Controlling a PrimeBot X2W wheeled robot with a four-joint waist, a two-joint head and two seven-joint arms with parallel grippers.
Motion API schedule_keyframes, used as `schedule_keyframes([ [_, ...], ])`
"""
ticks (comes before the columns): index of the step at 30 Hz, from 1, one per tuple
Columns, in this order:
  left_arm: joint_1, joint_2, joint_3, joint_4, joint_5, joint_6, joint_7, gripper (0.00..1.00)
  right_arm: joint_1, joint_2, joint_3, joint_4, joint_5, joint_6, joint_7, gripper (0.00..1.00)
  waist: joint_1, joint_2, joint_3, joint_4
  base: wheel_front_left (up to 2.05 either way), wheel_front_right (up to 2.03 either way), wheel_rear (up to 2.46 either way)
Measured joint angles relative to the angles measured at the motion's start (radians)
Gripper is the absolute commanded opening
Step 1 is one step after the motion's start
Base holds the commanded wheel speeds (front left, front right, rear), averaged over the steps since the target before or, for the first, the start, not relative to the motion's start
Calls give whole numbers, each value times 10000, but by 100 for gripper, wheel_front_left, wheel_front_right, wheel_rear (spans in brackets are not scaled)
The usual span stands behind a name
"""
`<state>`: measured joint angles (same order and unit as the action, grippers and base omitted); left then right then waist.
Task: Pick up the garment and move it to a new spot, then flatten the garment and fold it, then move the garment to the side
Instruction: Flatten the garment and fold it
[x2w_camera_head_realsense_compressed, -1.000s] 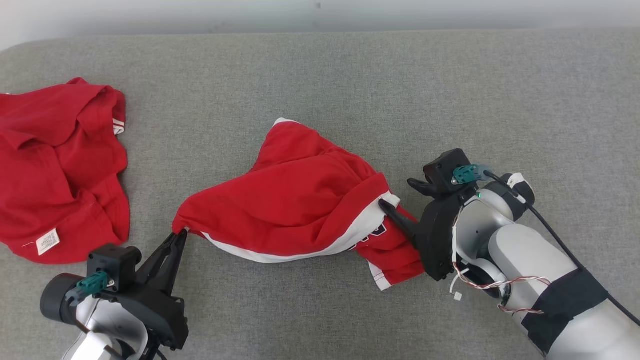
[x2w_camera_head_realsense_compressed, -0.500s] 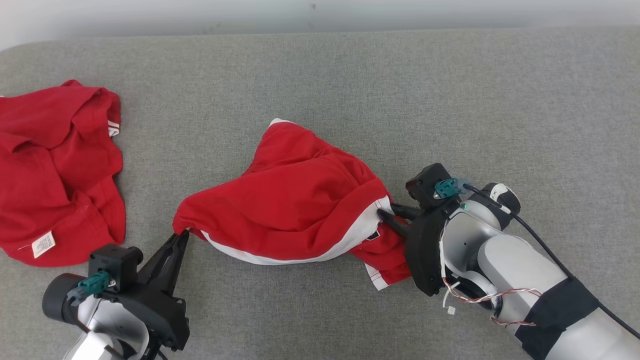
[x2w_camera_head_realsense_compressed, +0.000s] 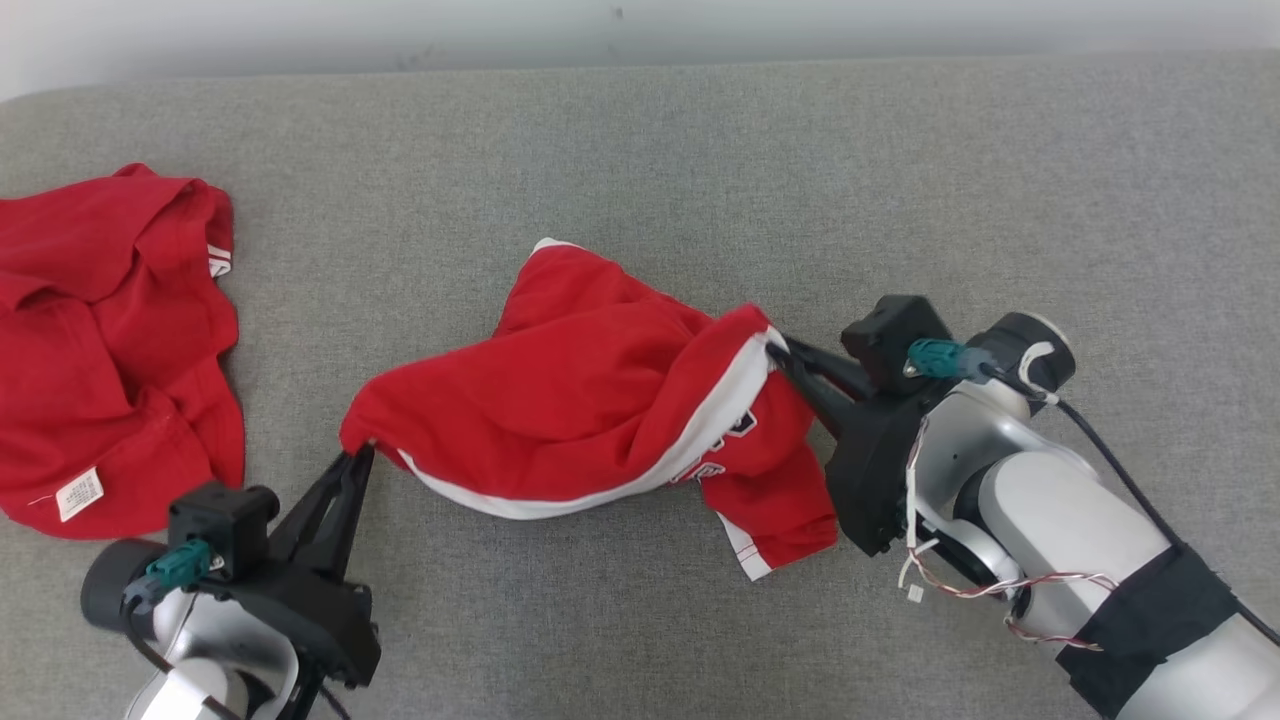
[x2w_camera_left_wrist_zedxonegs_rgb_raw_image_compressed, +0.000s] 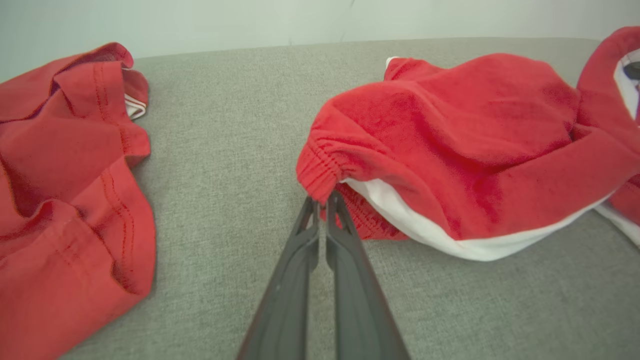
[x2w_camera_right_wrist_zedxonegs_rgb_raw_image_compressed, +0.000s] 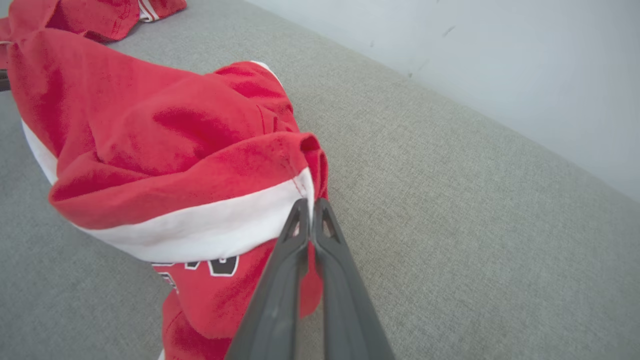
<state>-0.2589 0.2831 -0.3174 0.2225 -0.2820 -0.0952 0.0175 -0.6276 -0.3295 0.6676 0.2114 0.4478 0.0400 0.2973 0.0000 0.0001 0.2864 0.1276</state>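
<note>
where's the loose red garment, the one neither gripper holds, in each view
Head view: loose red garment against the left edge.
Left wrist view: down the left side.
Right wrist view: a strip in the top left corner.
Shared landmark: the held garment, with its white band.

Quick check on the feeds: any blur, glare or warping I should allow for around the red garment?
Head view: soft even light, no glare, the red garment sharp, with a faint shadow under it on the grey cushion. Left wrist view: slight wide-angle curve in the cushion's far edge; the ribbed hem at the jaws is crisp. Right wrist view: horizon tilted, white band slightly soft, no glare.
</note>
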Motion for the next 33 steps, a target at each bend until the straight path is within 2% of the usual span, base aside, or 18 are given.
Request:
schedule_keyframes([
  [5, -244, -190, 52, -508, 13, 71, -399, 0, -17, -46, -364, -677, 21, -104, -500, 0, 0, 0, -122, -16, 0, 0, 0],
  [12, -154, -199, 439, -1492, -10, 263, -1200, 0, 274, -61, -1122, -1423, 646, -330, -1003, 0, 0, 0, -372, -117, 0, 0, 0],
  [17, -36, -201, 685, -2466, 0, 489, -1801, 0, 542, -305, -1898, -1910, 876, -851, -1315, 0, 0, 0, -568, -287, 0, 0, 0],
  [20, 180, -288, 508, -2788, -15, 497, -1868, 0, 864, -456, -2209, -2123, 972, -1116, -1292, 0, -1, -2, -653, -445, 0, 0, 0],
  [26, 748, -384, 12, -2930, -17, 407, -1664, 0, 2223, -633, -2090, -2355, 1494, -1202, -686, 0, -1, -1, -671, -775, 0, 0, 0],
  [27, 776, -395, -115, -2926, -15, 370, -1611, 0, 2351, -675, -2042, -2355, 1505, -1204, -556, 35, -1, -1, -636, -814, 0, 0, 0],
  [28, 786, -430, -209, -2924, -15, 332, -1570, 0, 2463, -750, -1964, -2347, 1503, -1206, -407, 100, 0, -1, -590, -843, 0, 0, 0],
  [33, 753, -495, -468, -2884, -15, 318, -1331, 0, 2829, -1097, -1881, -2326, 1421, -1340, 100, 100, 0, -1, -308, -931, 0, 0, 0],
])
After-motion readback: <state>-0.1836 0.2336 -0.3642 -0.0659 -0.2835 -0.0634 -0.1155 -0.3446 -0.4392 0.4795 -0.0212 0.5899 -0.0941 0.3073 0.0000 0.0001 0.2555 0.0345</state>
